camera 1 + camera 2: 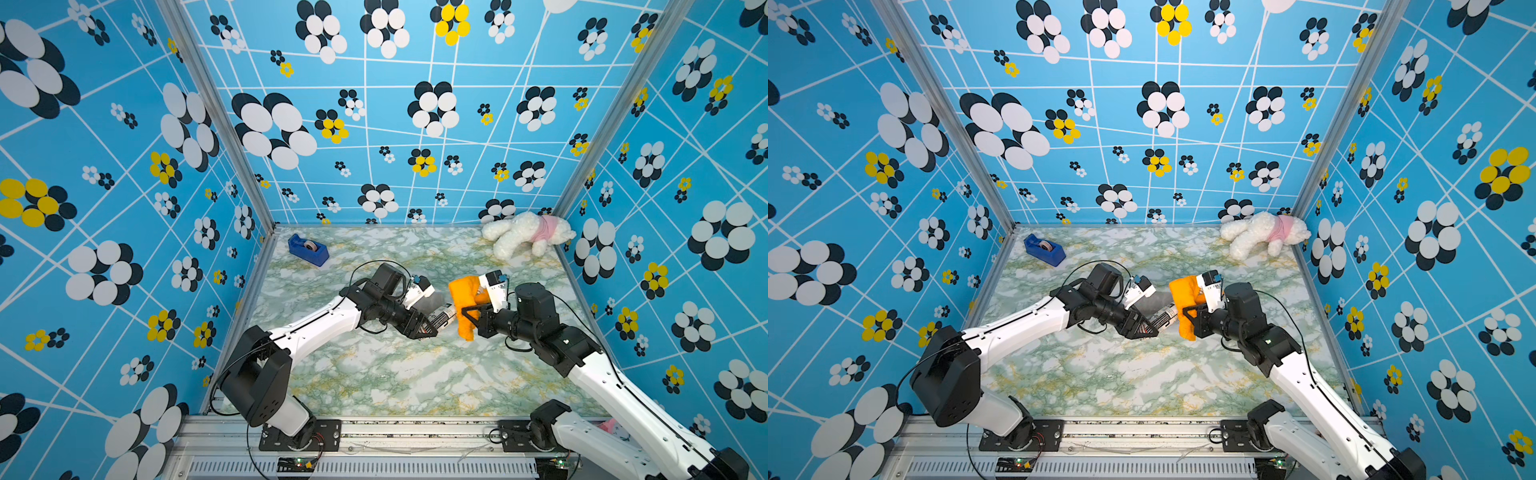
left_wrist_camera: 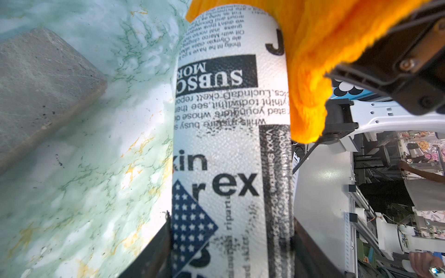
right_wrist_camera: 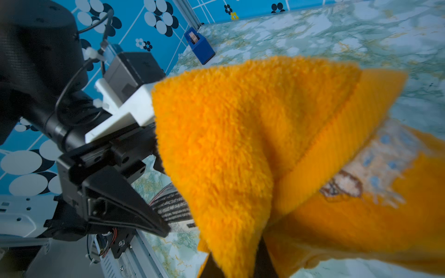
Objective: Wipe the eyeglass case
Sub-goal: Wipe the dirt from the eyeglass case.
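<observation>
The left gripper (image 1: 424, 330) is clamped on one end of the newspaper-print cylindrical eyeglass case (image 2: 231, 144), which sticks out ahead of it. The right gripper (image 1: 468, 314), closed on a fluffy orange cloth (image 3: 240, 144), drapes it over the case's far end; contact seems likely, though folds hide it. Hard rubbing there could lever the case out of that end-only grip, or snag loose cloth on the left gripper.
</observation>
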`<action>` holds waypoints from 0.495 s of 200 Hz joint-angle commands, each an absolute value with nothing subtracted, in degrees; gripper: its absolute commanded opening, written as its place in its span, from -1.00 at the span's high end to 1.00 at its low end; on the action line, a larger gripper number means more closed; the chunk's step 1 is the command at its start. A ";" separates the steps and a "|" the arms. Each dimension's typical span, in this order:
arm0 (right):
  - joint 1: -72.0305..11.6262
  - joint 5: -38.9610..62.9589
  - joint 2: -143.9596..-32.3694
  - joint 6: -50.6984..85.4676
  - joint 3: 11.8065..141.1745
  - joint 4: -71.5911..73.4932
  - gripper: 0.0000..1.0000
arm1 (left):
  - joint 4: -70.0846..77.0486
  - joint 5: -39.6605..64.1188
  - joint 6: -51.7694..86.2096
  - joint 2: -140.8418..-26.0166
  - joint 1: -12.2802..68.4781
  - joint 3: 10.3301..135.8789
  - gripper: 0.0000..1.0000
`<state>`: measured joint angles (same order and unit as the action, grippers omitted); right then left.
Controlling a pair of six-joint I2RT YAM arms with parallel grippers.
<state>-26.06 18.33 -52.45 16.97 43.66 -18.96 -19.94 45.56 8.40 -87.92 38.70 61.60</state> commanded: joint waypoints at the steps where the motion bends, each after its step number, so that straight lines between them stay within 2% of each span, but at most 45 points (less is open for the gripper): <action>1: -25.48 19.77 -55.50 16.93 45.31 -16.53 1.00 | -19.28 56.03 4.37 -83.43 39.51 62.39 0.74; 35: -28.80 25.20 -56.00 22.78 41.53 -8.82 1.00 | -19.18 56.29 3.96 -83.54 39.10 62.98 0.74; 70: -36.56 24.02 -55.13 26.90 38.19 -6.07 1.00 | -17.35 56.93 5.13 -84.84 38.53 63.32 0.74; 99: -39.02 24.08 -53.63 29.92 35.13 -3.29 1.00 | -16.09 57.39 5.95 -85.81 38.05 63.58 0.75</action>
